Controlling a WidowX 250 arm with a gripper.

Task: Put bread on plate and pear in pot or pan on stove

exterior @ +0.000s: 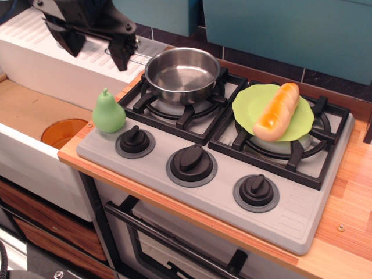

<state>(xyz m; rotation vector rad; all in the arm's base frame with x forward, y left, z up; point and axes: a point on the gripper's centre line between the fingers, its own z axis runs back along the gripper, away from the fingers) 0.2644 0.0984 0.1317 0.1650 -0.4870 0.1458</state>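
The bread [278, 110] lies on the lime-green plate [251, 103], which rests on the right burner of the grey stove [302, 216]. The shiny steel pot [182, 73] stands empty on the left burner. The light-green pear [108, 111] stands upright on the stove's front left corner, beside the left knob. My gripper [96, 47] hangs open and empty above the white drainboard, up and behind the pear, left of the pot.
An orange translucent dish [63, 132] lies in the sink to the left. The white drainboard [35, 43] runs along the back left. Three knobs [192, 163] line the stove front. The wooden counter [349, 192] borders the stove on the right.
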